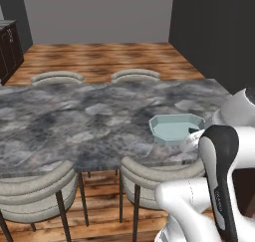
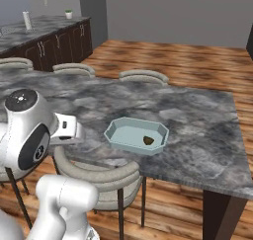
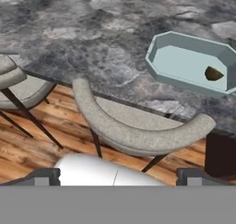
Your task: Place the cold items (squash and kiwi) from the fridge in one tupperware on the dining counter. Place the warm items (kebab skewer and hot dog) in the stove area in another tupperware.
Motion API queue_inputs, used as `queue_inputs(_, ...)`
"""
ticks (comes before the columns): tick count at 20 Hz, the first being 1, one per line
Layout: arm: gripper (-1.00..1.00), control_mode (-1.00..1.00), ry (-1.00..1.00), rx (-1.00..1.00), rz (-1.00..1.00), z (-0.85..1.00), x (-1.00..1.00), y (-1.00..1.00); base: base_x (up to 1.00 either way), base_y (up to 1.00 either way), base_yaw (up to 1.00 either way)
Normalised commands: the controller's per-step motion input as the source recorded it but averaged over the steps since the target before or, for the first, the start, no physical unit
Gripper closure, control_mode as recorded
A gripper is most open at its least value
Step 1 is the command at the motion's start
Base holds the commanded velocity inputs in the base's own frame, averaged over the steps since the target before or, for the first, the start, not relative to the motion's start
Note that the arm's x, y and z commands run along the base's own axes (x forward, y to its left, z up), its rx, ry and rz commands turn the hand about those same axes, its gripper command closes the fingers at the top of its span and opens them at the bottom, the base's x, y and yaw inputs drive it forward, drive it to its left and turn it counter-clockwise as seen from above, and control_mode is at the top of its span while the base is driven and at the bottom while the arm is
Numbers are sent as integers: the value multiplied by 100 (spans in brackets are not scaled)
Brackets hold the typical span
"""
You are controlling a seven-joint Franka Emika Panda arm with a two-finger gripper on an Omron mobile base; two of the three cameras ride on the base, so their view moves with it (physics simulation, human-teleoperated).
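Observation:
A light blue tupperware sits on the grey marble dining counter, near its front edge. A small brown kiwi lies inside it, at the right end. My gripper is open, its fingertips wide apart with nothing between them. It hangs in front of the counter edge, above a chair and back from the tupperware. The squash, kebab skewer and hot dog are out of view.
Curved beige chairs stand along the counter's near side, and more along the far side. Dark cabinets run along the left wall. Wood floor lies beyond the counter.

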Motion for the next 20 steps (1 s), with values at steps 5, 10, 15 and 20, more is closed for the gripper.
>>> queue_inputs(5, -100, 100, -5, 0, 0, -1, -22, 6, -55, 33, 9)
queue_inputs(10, -100, 100, 0, 0, 0, 0, 0, 0, -57, 94, 40)
queue_inputs(15, -100, 100, 0, 0, 0, 0, 0, 0, -35, 100, 54)
queue_inputs(20, -100, 100, 0, 0, 0, 0, 0, 0, -17, 100, 53)
